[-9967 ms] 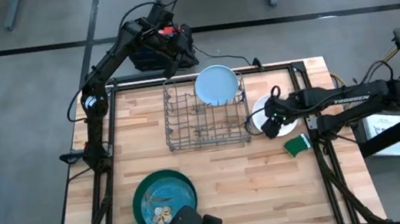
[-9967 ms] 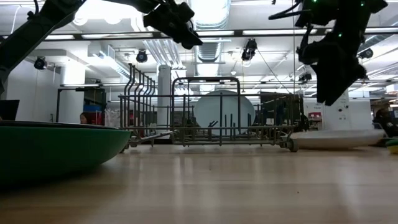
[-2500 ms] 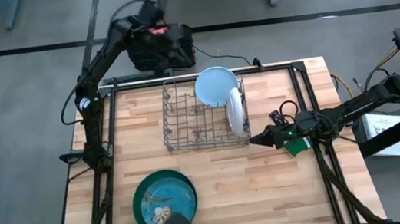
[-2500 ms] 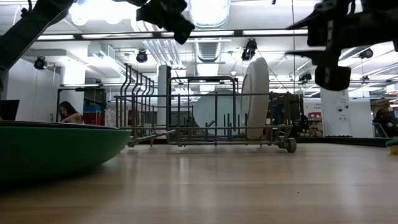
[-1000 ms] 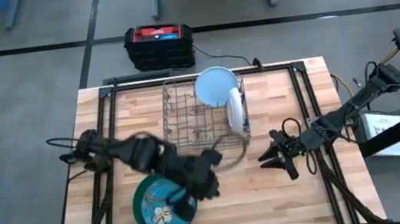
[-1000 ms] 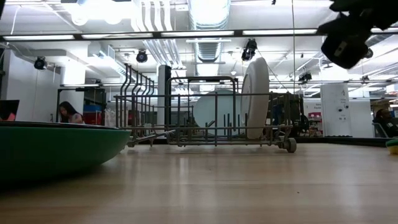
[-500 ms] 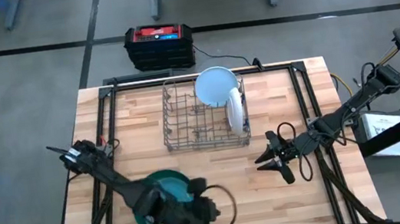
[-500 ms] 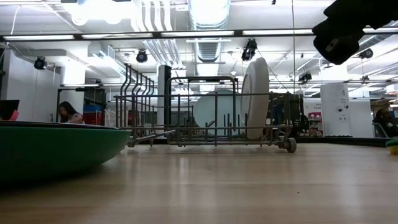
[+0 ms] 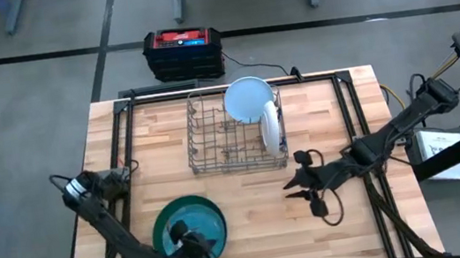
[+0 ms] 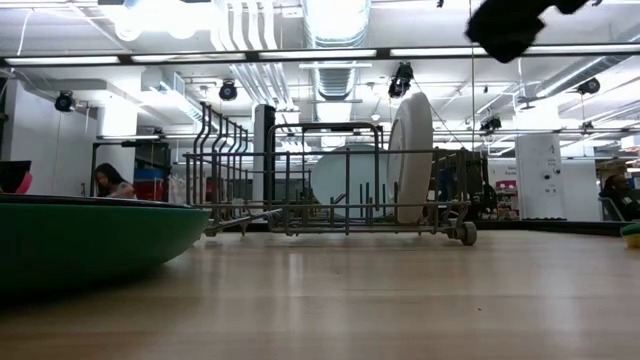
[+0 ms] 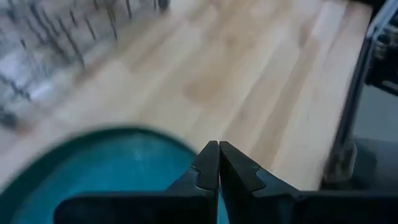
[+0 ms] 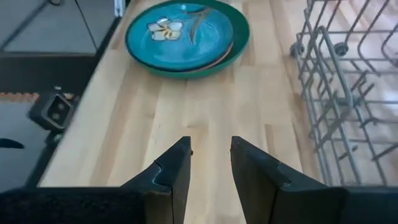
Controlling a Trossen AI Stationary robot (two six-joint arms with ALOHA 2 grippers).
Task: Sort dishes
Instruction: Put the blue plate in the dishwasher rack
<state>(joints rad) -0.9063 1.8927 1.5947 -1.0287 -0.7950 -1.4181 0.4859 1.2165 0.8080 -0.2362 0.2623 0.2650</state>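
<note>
A teal plate with a light motif (image 9: 188, 226) lies on the larger dark green plate (image 9: 158, 220) near the table's near edge. A white plate (image 9: 271, 125) stands on edge in the grey wire rack (image 9: 227, 138). A pale blue plate (image 9: 247, 98) leans in the rack's far end. My left gripper (image 9: 199, 247) is shut, well above the teal plate (image 11: 106, 177), with its tips over the plate near its rim. My right gripper (image 9: 295, 183) is open above bare table, right of the green plate and near of the rack. My left gripper has its shut fingertips (image 11: 211, 152) well above the teal plate, near its rim (image 11: 177, 144). They do not touch it.
Bare wood lies between the two stacked plates and my right gripper (image 12: 208, 149). The rack (image 12: 339, 87) stands just beyond it. Black frame rails run along both table sides (image 9: 373, 204). A small green thing (image 10: 631, 232) lies at the table's right edge. A black-and-red box (image 9: 182, 51) sits on the floor.
My left arm has swung fast from the table's far edge toward the near edge; its gripper now hangs over the teal plate. My right gripper has moved toward the table's left, staying open. The white plate has moved from the table into the rack; the other plates have kept still.
</note>
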